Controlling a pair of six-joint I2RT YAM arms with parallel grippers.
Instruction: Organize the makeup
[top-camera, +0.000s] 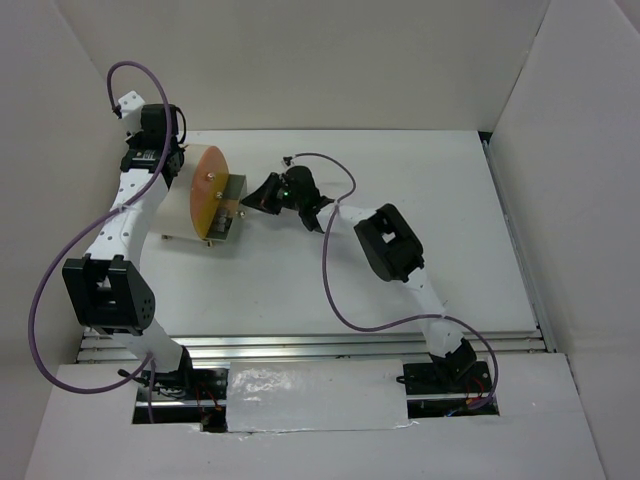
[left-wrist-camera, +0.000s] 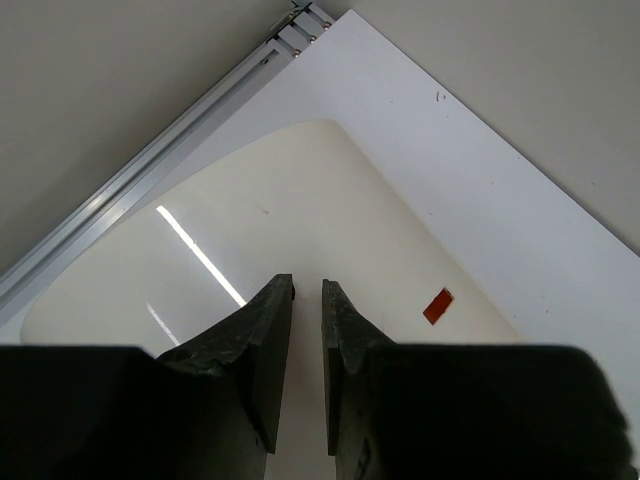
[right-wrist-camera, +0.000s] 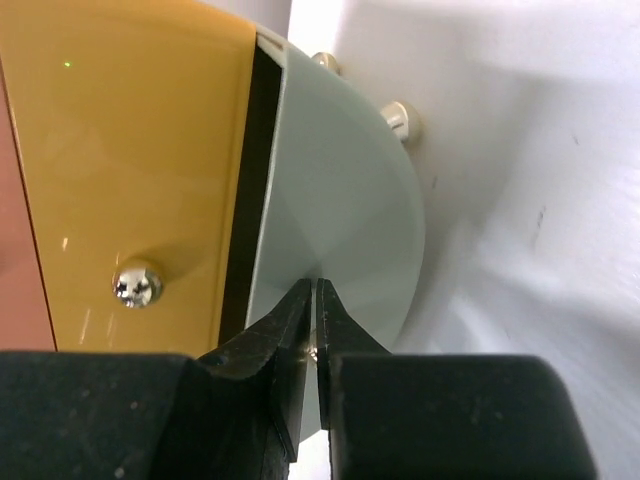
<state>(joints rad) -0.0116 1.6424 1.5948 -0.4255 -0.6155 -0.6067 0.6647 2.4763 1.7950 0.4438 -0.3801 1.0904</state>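
White matte panels wall in a flat white table (top-camera: 400, 200), with ribbed aluminium rails along its near edge. On the left half of the overhead view a fat white cylinder (top-camera: 178, 212) lies on its side, its round orange front (top-camera: 206, 186) turned toward the middle of the frame. An olive-grey panel (top-camera: 229, 206) shows at the lower right of that disc.

From the middle of the overhead view the right gripper (top-camera: 256, 197) reaches left and stops just beside this panel. Its wrist view has the glossy orange face filling the left, a domed metal screw head (right-wrist-camera: 137, 283) set in it. A dark gap comes next, then a smooth grey-green plate (right-wrist-camera: 340, 190) with a rounded outer edge. Two cream studs (right-wrist-camera: 400, 118) stick out past that edge at the upper right. The rough black fingers stand almost together, only a hairline slit between them, with their tips against the plate. A small pale glint sits low in the slit; whether it is pinched cannot be told.

Behind the cylinder, at the upper left of the overhead view, is the left gripper (left-wrist-camera: 308, 288). Its wedge-shaped black fingers are drawn nearly together with nothing between them. Below them lies the cylinder's glossy cream side, streaked with bright reflections and carrying a small red tag (left-wrist-camera: 437, 305) at the lower right.

No view shows the makeup, so its place cannot be told
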